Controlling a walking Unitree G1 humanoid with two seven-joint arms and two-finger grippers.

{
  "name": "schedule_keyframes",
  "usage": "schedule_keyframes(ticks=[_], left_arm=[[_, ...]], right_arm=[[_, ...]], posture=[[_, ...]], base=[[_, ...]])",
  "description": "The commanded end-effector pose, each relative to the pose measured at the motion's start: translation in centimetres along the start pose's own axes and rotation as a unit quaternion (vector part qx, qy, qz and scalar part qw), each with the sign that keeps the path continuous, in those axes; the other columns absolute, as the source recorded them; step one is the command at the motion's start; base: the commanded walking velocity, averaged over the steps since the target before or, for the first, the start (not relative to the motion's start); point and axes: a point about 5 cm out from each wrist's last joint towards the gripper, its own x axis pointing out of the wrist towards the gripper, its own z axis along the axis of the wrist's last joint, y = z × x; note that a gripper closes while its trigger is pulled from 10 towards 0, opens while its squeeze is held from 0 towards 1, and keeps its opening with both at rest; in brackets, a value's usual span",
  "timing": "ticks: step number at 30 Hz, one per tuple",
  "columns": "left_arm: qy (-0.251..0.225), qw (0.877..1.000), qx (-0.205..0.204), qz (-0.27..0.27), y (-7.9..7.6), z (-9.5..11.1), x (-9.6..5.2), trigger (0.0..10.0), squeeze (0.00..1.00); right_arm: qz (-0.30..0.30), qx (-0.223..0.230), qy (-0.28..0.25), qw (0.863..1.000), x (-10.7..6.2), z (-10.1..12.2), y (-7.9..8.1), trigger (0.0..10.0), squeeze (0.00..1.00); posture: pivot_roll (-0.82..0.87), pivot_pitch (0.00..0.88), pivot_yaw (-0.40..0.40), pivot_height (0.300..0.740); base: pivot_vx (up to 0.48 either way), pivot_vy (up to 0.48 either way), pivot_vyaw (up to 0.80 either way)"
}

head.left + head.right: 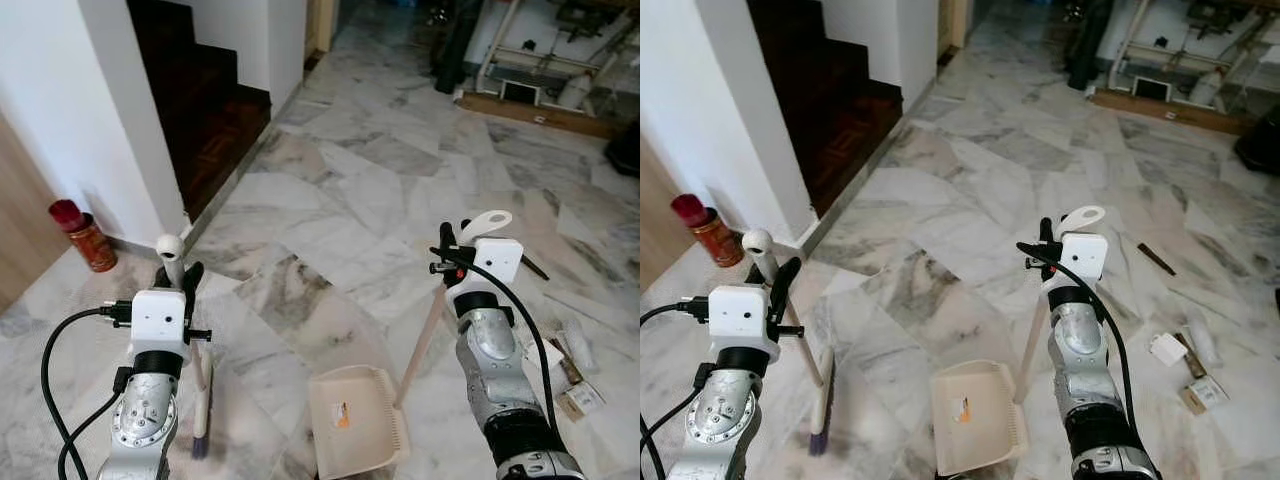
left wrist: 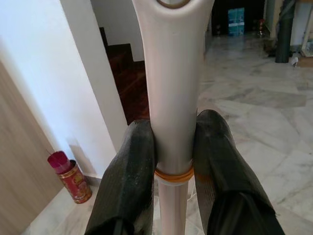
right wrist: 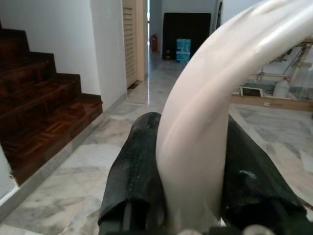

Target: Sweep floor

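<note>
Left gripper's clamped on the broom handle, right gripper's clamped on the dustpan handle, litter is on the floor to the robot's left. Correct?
Not quite: the litter lies on the floor to the robot's right, as the right eye view shows. The left gripper is clamped on the broom handle and the right gripper on the dustpan handle.

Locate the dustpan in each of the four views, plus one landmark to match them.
Left eye: dustpan bottom centre on the marble, its handle rising to the right claw.
Right eye: dustpan bottom centre.
Left wrist: no dustpan; the left claw grips the broom handle.
Right wrist: pan not visible; its pale handle runs between the black fingers.
Shared landmark: dark wooden stairs, upper left in all four.
</note>
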Motion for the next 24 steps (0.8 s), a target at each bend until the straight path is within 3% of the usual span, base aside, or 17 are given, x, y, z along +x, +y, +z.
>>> schedule_keyframes(ticks=[1,13,24], left_arm=[[-0.019,1.0,0.003,0.001,0.55,0.59,0.38,10.0,0.0],[-0.019,1.0,0.002,-0.01,0.77,0.68,1.04,10.0,0.0],[-0.017,1.0,-0.003,-0.001,0.8,0.61,0.99,10.0,0.0]], right_arm=[[-0.006,0.005,-0.026,1.0,0.05,0.92,0.13,10.0,0.0],[-0.009,0.013,-0.025,1.0,-0.64,0.44,0.77,10.0,0.0],[-0.009,0.011,-0.021,1.0,-0.6,0.41,0.8,10.0,0.0]], posture=[[0.03,0.058,0.01,0.74],[0.02,0.053,0.048,0.74],[0.03,0.081,0.027,0.74]], base=[[0.0,0.0,-0.8],[0.0,0.0,-0.8],[0.0,0.0,-0.8]])
